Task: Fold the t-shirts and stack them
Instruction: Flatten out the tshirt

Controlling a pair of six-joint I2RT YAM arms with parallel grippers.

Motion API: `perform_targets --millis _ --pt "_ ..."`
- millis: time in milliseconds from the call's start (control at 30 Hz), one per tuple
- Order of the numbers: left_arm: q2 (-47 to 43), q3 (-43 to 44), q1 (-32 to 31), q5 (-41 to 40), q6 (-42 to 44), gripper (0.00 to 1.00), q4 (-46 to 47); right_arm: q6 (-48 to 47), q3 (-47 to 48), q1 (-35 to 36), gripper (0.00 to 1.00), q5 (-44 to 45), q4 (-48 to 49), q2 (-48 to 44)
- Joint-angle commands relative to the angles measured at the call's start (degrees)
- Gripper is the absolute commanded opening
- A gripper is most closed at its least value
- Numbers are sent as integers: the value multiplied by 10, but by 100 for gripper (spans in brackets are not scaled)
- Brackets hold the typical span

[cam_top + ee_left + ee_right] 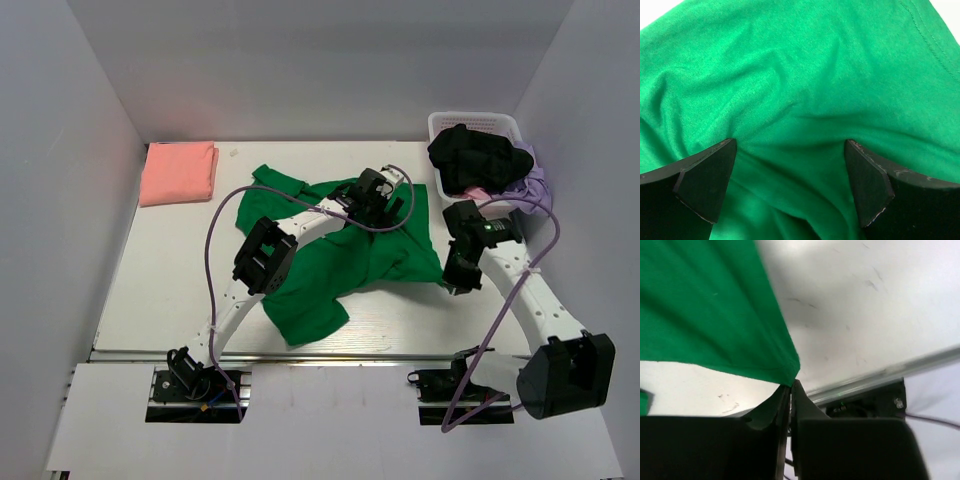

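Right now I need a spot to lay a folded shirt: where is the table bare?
Bare table on the left, between the pink shirt and the green shirt. Crowded on the right, around the basket.

White surface [160, 300], metal rail [320, 355] along the near edge. Green t-shirt [310, 305] sprawled across the mid, rumpled, not folded, one sleeve pointing far-left. Salmon-pink t-shirt [178, 172] folded neat in the far-left corner, well apart from the green one. Far-right corner: white basket [478, 117] w/ dark clothes [478, 158] heaped in it. Faint scuffs [870, 285] on the bare top, rt side.
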Motion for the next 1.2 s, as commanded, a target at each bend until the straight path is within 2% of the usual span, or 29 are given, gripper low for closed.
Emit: perform_targets --millis 0,100,200,267,300,333,367,400,433,467,500,600,667,733,800,833,1167 --pt "22 -41 -2 15 3 99 -127 47 -10 -11 17 75 -117 -38" --pt "22 -41 -2 20 3 99 -127 68 -46 -18 50 100 -116 -37" --pt "22 -46 -2 20 9 99 -127 83 -51 -23 52 116 -115 -24" --pt "17 -46 -2 32 14 99 -127 89 -18 -23 59 143 -112 -20" --pt "17 -46 -2 37 19 99 -127 63 6 -22 62 139 -105 -20" --pt "11 -46 -2 42 19 99 -127 50 16 -23 62 131 -58 -21" --pt "11 -46 -2 51 25 99 -127 26 20 -20 62 59 -32 -31" --pt "4 -46 -2 51 25 99 -127 -36 16 -22 62 27 -4 -34" --pt "-7 -35 -2 57 25 99 -127 -54 11 -21 62 -7 77 -43" --pt "-14 -29 -2 64 31 99 -127 -82 -3 -20 62 -87 103 -48" --pt "-22 -21 -2 64 38 99 -127 -86 -15 -21 63 -101 149 -48" --pt "-62 12 -2 73 44 99 -141 -79 -36 -19 65 -109 177 -30" --pt "-115 7 4 86 44 99 -148 -77 -51 -23 70 -109 185 -19" --pt "-162 -41 11 87 31 99 -148 -63 -71 -24 75 -104 200 -13" --pt "-240 -120 11 50 14 99 -134 -52 -88 -25 88 -91 214 -12" --pt "-265 -150 11 42 7 99 -134 -32 -95 -26 90 -80 218 -9" --pt "-510 -473 -2 -21 -145 99 -184 -9 -156 -41 90 -57 260 8"
